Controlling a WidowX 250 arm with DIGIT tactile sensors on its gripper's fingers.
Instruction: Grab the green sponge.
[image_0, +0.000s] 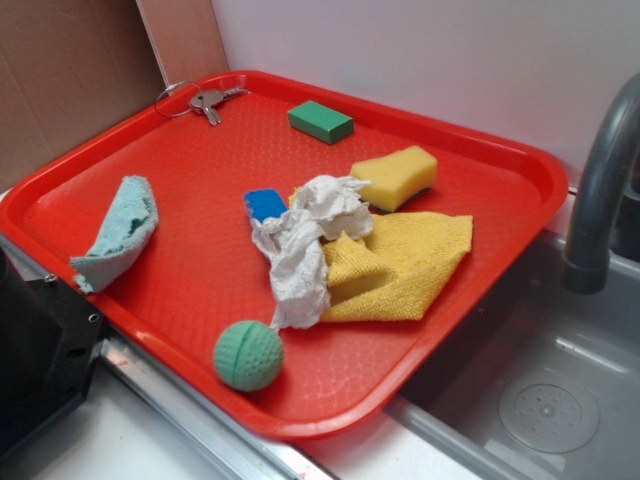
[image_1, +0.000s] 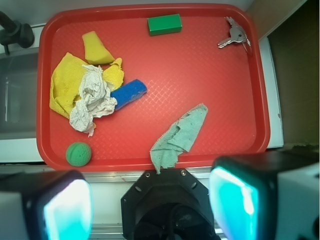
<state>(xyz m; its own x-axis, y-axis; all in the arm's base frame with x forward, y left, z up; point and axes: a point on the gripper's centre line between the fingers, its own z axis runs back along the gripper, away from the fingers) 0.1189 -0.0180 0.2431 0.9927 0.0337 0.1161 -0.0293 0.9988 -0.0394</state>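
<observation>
The green sponge (image_0: 321, 121) is a small rectangular block lying flat at the far side of the red tray (image_0: 180, 290). In the wrist view the green sponge (image_1: 164, 24) is at the top centre of the tray (image_1: 235, 100). My gripper (image_1: 150, 210) hangs high above the near edge of the tray, far from the sponge. Its two fingers (image_1: 67, 212) with cyan pads stand wide apart with nothing between them. The gripper does not show in the exterior view.
On the tray lie a green ball (image_1: 78, 153), a teal rag (image_1: 182, 135), a blue sponge (image_1: 129, 92), crumpled white paper (image_1: 92, 97), a yellow cloth (image_1: 65, 82), a yellow sponge (image_1: 95, 47) and keys (image_1: 234, 36). A sink with a faucet (image_0: 600, 190) is beside the tray. A black robot base (image_0: 40, 350) stands at the near left.
</observation>
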